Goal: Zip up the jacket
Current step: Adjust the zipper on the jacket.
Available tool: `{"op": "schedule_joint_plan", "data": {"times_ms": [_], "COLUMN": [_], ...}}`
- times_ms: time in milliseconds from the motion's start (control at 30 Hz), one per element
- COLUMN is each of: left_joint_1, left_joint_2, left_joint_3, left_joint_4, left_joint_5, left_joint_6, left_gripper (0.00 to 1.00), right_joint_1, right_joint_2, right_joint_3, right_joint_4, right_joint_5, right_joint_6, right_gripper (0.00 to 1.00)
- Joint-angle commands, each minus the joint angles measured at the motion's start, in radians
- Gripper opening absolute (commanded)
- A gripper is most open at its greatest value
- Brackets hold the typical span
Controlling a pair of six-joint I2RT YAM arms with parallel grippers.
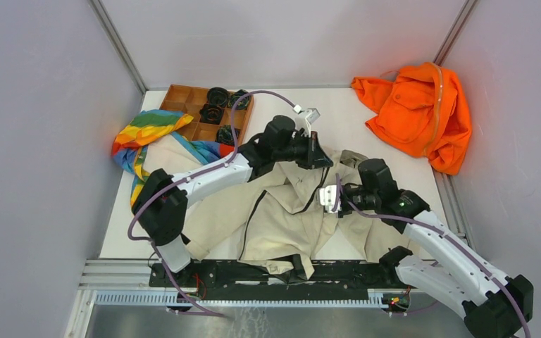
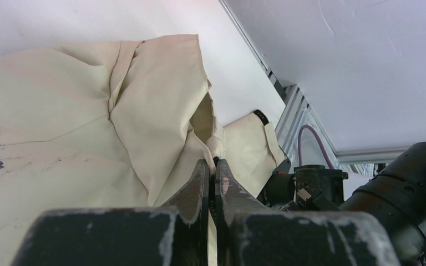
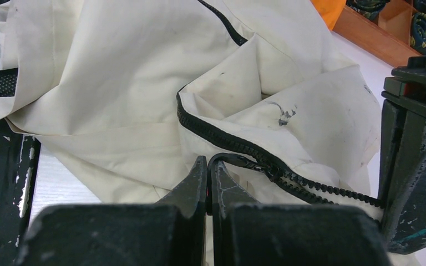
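The right gripper (image 3: 208, 166) is pinched fully together, with the thin black pull (image 3: 224, 159) of the zipper (image 3: 227, 141) caught at its very tips in the lower middle of its wrist view. That hold looks shallow. A tug at an angle to the teeth could let the pull slide out, or could tip the slider (image 3: 269, 169) so that it jams.

The left gripper (image 2: 213, 166) is also closed tight, on a cream fold of the jacket (image 1: 282, 218). In the right wrist view it stands at the right edge, where the two parted rows of teeth run toward it. It seems to be the anchor. If the cloth creeps out of it, the jacket will bunch toward the right gripper and the slider will not travel.

From the slider the joined teeth curve to the upper left, and slack cloth puckers just beside it. More of the closed zipper lies near the top of that view. Badly fed halves, or a pucker drawn into the slider, would stop it.

The two grippers are close together in the middle of the top view, so a careless pull might knock them. The jacket sprawls over the centre of the table (image 1: 338, 113), with its hem near the bottom edge. It is well clear of the orange garment (image 1: 415, 116) at the upper right and touches the striped cloth (image 1: 144, 137) at the left.
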Motion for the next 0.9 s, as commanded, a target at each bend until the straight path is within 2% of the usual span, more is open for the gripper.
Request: {"op": "schedule_joint_plan", "data": {"times_ms": [0,133,200,300,500,700,767,867], "left_joint_1": [0.078,0.159,0.180,0.188,0.190,0.191,0.191,0.190], "left_joint_2": [-0.094,-0.127,-0.151,-0.169,-0.138,-0.251,-0.287,-0.339], "left_joint_3": [-0.022,-0.150,-0.204,-0.224,-0.239,-0.319,-0.328,-0.342], "left_joint_4": [0.473,0.689,0.731,0.730,0.787,0.668,0.575,0.403], "left_joint_5": [-0.161,-0.059,-0.053,-0.021,0.152,0.118,0.092,0.021], "left_joint_6": [-0.068,-0.230,-0.260,-0.265,-0.349,-0.230,-0.162,-0.058], "left_gripper": [0.02,0.02,0.02,0.02,0.04,0.07,0.15,0.43], "right_joint_1": [0.060,0.026,0.023,0.024,0.003,-0.022,-0.028,-0.043], "right_joint_2": [-0.015,-0.024,-0.041,-0.052,-0.031,-0.030,-0.032,-0.025], "right_joint_3": [-0.030,-0.033,-0.057,-0.068,-0.039,-0.036,-0.043,-0.038], "right_joint_4": [-0.165,-0.161,-0.171,-0.190,-0.165,-0.162,-0.160,-0.146], "right_joint_5": [-0.268,-0.299,-0.327,-0.301,-0.266,-0.275,-0.275,-0.245], "right_joint_6": [0.039,0.056,0.055,0.032,0.024,-0.007,-0.033,-0.054], "right_gripper": [0.00,0.00,0.00,0.00,0.00,0.00,0.00,0.00]}}
